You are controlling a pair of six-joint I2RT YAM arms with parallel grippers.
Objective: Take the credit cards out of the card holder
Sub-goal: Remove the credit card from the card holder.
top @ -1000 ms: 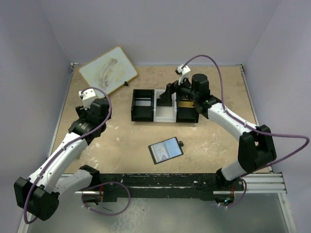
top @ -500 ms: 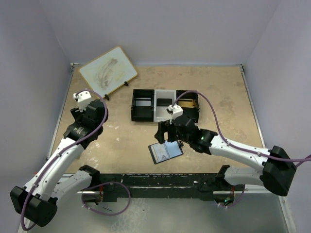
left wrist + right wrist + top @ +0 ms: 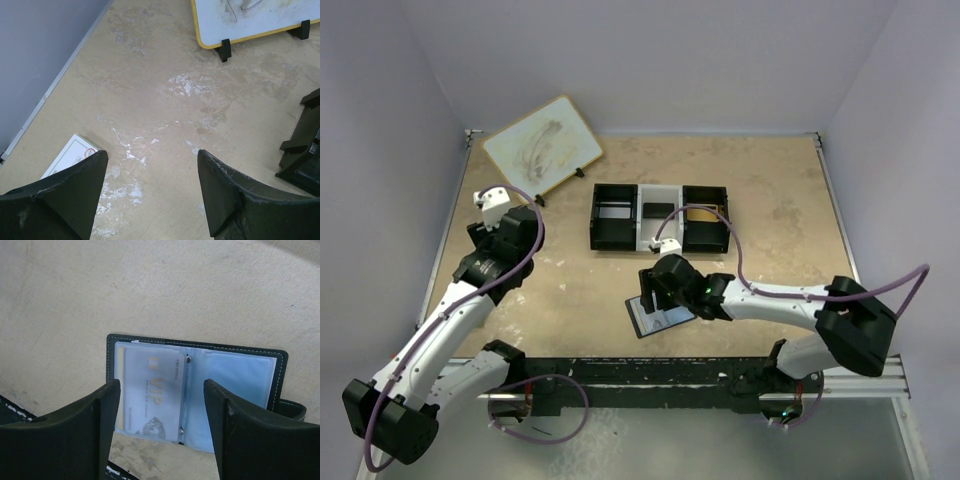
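The card holder lies open and flat on the table, black outside with pale blue clear sleeves inside. A pale grey-blue credit card printed "VIP" sits in its left sleeve; the right sleeve looks empty. My right gripper hangs open just above the card holder, its fingers straddling the card sleeve and touching nothing. From above, the right gripper covers the upper part of the card holder. A dark card lies in the tray's middle compartment. My left gripper is open and empty over bare table at the left.
The black-and-white three-compartment tray stands behind the card holder, with something gold in its right compartment. A small whiteboard on feet stands at the back left. A white-and-red box lies by the left gripper's left finger.
The right arm swung from the tray forward and down to just over the open card holder. The left arm barely shifted.
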